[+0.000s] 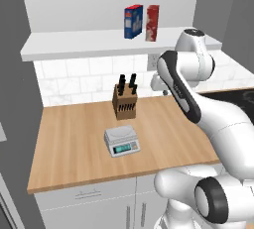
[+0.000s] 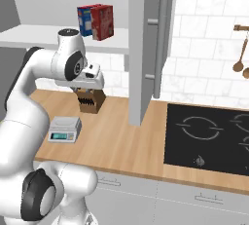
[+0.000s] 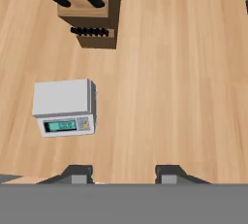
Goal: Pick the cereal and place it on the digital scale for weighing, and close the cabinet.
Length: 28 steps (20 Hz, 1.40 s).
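With nothing pinched between the spread fingers [image 3: 121, 173], the cereal [image 1: 152, 23] is best gripped across its narrow sides, clear of the blue box [image 1: 133, 21].

red cereal [image 1: 152, 23], blue box [image 1: 133, 21], light-grey digital scale [image 1: 121, 140]

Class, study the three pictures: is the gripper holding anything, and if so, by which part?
Nothing is held. The gripper hangs over the bare wooden counter with nothing between its fingertips, and the cereal stands on the cabinet shelf.
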{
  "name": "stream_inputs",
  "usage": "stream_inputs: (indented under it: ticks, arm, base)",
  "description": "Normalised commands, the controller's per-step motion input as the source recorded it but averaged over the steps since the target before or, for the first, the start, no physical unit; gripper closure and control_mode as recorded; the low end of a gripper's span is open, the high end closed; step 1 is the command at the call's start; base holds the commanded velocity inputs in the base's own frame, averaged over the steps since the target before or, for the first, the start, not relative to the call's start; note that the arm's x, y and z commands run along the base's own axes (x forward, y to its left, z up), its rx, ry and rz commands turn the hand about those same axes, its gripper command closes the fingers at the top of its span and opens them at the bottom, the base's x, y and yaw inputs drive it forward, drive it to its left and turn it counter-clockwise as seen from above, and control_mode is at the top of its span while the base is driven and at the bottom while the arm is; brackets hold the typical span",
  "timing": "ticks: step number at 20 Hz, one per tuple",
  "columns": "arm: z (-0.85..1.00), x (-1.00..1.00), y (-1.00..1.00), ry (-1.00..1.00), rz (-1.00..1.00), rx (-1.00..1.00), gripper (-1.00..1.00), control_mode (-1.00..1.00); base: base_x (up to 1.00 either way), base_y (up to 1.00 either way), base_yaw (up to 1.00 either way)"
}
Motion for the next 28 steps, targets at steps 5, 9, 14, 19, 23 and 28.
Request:
stream_inputs:
  ticks: [5,9,14,19,23,28]
  arm:
    - [0.00,-0.17,0.01,-0.05,0.00,0.00,-1.00,-1.00]
    - [0.08,-0.22,0.13,-0.22,0.00,0.01,-1.00,-1.00]
    - [0.58,0.04,0.23,-0.23,-0.02,0.01,-1.00,-1.00]
    - [0.79,0.30,0.10,-0.12,-0.08,0.00,-1.00,-1.00]
    - [0.70,0.20,0.00,-0.12,-0.05,0.00,-1.00,-1.00]
    - [0.57,0.35,0.00,-0.11,-0.02,0.00,-1.00,-1.00]
  base:
    - [0.00,0.00,0.00]
    - [0.00,0.00,0.00]
    - [0.00,0.00,0.00]
    - [0.00,0.00,0.00]
    - [0.00,0.00,0.00]
    - [0.00,0.00,0.00]
